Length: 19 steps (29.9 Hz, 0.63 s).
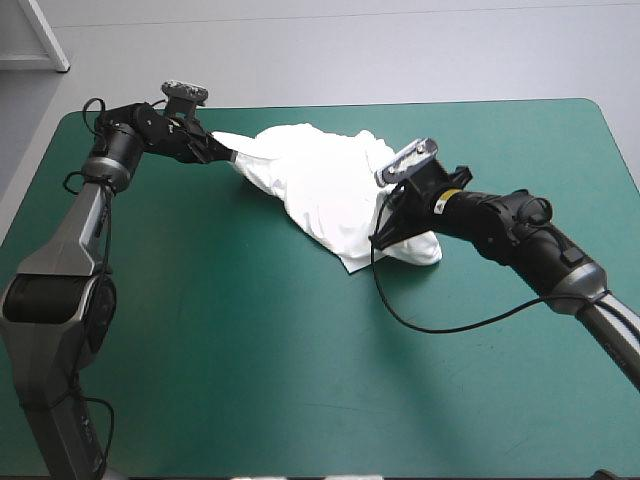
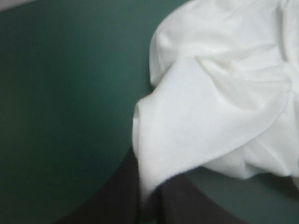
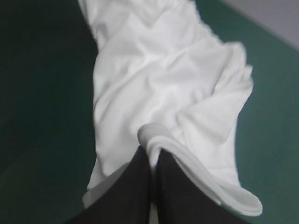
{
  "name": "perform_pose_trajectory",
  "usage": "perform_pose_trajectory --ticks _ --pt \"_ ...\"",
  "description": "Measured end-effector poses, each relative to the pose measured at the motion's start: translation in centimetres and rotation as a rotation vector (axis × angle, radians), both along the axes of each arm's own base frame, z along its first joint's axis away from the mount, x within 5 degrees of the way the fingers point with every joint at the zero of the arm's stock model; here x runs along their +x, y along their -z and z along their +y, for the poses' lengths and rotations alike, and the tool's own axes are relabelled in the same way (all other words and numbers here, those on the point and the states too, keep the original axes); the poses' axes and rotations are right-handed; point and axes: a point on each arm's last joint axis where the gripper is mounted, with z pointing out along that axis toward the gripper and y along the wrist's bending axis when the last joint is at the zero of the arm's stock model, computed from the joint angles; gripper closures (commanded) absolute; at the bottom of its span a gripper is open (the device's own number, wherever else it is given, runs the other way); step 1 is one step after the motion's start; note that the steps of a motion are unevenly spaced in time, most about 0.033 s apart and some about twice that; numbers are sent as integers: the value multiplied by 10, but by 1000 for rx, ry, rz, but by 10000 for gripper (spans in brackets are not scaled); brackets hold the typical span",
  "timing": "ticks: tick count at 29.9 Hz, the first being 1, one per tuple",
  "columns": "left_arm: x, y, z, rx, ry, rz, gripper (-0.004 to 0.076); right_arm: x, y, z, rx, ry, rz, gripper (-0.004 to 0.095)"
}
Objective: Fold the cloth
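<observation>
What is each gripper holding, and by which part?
Both hold the T-shirt: the left gripper pinches a fabric fold at its left end, the right gripper a banded hem at its right, nearer end.

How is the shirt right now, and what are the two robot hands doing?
T-shirt: crumpled, not folded yet, being lifted off the teal-green cover.
Left gripper: shut on one edge of the T-shirt.
Right gripper: shut on a hemmed edge at the opposite side.
</observation>
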Motion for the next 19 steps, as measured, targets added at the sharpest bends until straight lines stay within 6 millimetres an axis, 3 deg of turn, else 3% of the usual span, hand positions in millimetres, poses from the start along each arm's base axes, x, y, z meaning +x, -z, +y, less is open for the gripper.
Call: perform_pose_trajectory --ticks 5,11,16,19 --pt "-35 -66 2 4 18 -138 705 -3 -73 -6 17 6 -199 922" --pt "-97 -154 8 -3 7 -384 705 -18 -158 -28 -78 79 -514 922" --pt "-165 -224 18 19 -31 -661 705 -41 -212 -52 -164 182 -706 922" --pt "-218 -261 24 28 -54 -828 705 -60 -236 -66 -158 229 -759 922"
